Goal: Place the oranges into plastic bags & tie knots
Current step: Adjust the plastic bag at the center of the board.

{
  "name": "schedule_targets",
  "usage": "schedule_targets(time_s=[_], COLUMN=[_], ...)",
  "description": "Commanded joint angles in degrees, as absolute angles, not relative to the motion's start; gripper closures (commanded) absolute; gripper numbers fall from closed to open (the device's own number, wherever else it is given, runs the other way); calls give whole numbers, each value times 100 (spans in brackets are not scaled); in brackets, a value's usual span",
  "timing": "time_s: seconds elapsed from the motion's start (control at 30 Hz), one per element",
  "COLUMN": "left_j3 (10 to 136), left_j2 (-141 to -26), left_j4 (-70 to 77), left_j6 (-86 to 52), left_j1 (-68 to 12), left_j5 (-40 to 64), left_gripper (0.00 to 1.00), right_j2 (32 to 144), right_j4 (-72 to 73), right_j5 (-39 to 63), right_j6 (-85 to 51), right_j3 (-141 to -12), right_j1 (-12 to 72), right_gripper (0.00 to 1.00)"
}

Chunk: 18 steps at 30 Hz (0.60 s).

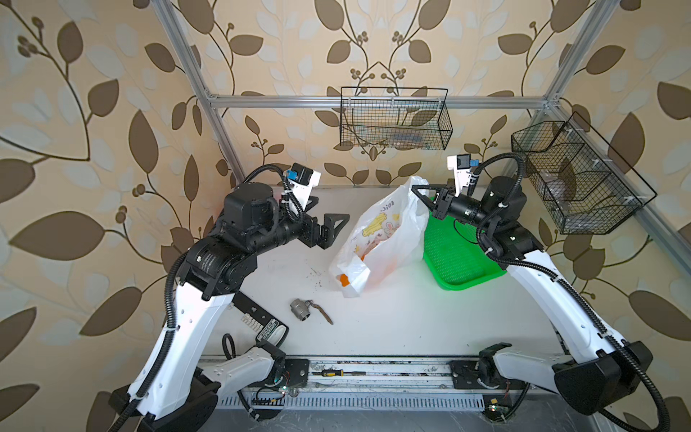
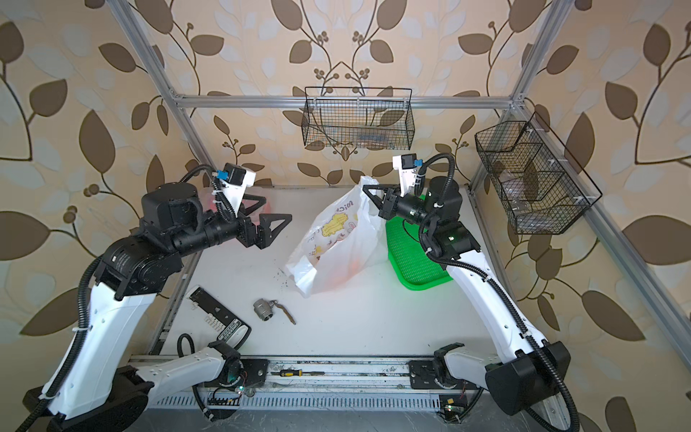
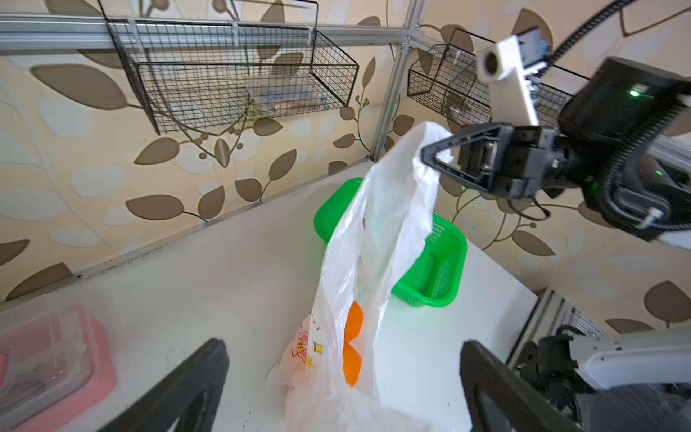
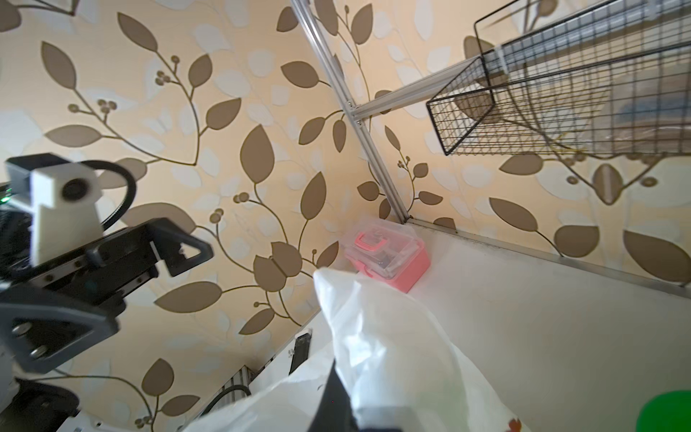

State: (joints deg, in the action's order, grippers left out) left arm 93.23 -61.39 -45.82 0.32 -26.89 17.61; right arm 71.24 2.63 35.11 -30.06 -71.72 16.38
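Observation:
The white printed plastic bag (image 1: 385, 239) (image 2: 336, 243) stands slumped mid-table, its top corner pulled up. My right gripper (image 1: 415, 189) (image 2: 367, 189) is shut on that top edge; in the right wrist view the closed gripper (image 4: 336, 392) sits against the plastic bag (image 4: 392, 355). Oranges (image 3: 353, 318) show through the bag's side opening, and one orange (image 1: 343, 279) sits at its low corner. My left gripper (image 1: 328, 213) (image 2: 269, 211) (image 3: 342, 346) is open, left of the bag and holding nothing. No knots are in view.
A green mesh basket (image 1: 456, 258) (image 3: 437, 269) sits right of the bag, under the right arm. A metal valve fitting (image 1: 301, 308) and a black tool (image 1: 261, 321) lie front left. A pink box (image 4: 389, 258) sits at the back left. Wire baskets (image 1: 396, 119) hang on the frame.

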Motion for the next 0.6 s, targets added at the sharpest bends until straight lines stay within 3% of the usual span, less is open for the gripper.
schedule_targets(time_s=[0.0, 0.2, 0.4, 0.57], left_j3=[8875, 8226, 8382, 8807], left_j2=[-6103, -5835, -6373, -6973], left_j4=[-4426, -4163, -4241, -4204], left_j6=[380, 446, 734, 1095], left_j1=[-2648, -3437, -5181, -6818], left_j5=[2373, 2444, 975, -1059], left_gripper=[1, 1, 1, 1], right_j2=[7261, 7404, 7463, 7564], right_j4=[249, 90, -66, -6], right_j5=[3412, 3333, 3256, 3435], right_j6=[-3211, -3172, -3097, -3148], right_j3=[-7369, -7439, -7438, -7423], right_j1=[1518, 1417, 1285, 1179], right_gripper=[100, 100, 100, 100])
